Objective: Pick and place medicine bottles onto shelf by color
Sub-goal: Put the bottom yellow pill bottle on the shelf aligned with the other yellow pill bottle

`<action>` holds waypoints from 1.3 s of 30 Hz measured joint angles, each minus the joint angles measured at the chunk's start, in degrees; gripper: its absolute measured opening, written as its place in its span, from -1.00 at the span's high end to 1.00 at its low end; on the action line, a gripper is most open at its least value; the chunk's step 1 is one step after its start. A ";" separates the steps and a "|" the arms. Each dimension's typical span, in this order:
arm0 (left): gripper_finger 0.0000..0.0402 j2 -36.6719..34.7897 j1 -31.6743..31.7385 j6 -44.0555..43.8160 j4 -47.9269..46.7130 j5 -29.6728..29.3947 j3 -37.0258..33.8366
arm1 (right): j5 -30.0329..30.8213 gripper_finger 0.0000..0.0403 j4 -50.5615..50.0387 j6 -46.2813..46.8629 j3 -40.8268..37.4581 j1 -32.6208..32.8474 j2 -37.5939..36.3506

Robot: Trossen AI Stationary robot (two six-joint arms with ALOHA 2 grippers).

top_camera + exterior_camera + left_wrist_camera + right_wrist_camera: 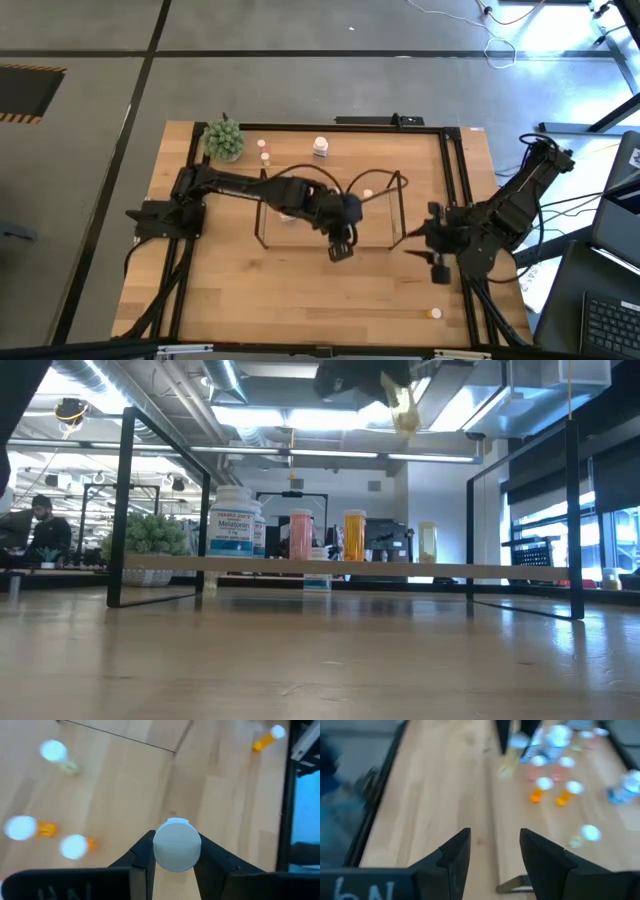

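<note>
Left gripper [175,865] pinching one white-capped bottle [176,845], raised over shelf [262,235]. Right gripper [492,855] spread, empty, at bench [300,300] edge. Bottles lined on shelf: white [232,520], pink [300,535], orange [355,535], cream [427,542].

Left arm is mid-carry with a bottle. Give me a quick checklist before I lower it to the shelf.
1. Grip: left gripper is shut on a white-capped bottle, cap centred between the fingers. Ok.
2. Position: in the high view the left gripper hangs at the shelf's near edge, not over the board. Not ok yet.
3. Colour match: the carried bottle looks pale yellow in the low view, like the cream bottle on the shelf. Ok.
4. Free space beside that cream bottle: appears open. Ok.
5. Right gripper is open, moving at the table's right side, clear of the shelf. Ok.
</note>
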 joint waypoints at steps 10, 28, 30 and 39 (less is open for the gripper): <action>0.55 0.20 4.96 4.63 1.13 -2.64 0.07 | 1.54 0.14 -2.14 12.68 0.00 -9.35 0.00; 0.55 5.55 5.06 15.69 10.25 -3.19 0.12 | 1.64 0.14 -1.85 10.79 0.00 -18.52 -1.74; 0.55 5.80 5.08 16.73 8.87 -3.02 -0.04 | 1.54 0.14 -1.86 10.58 0.00 -18.52 -2.99; 0.55 8.83 5.48 18.56 10.36 -4.31 -0.02 | -0.55 0.14 -1.11 7.64 0.04 -18.41 -7.87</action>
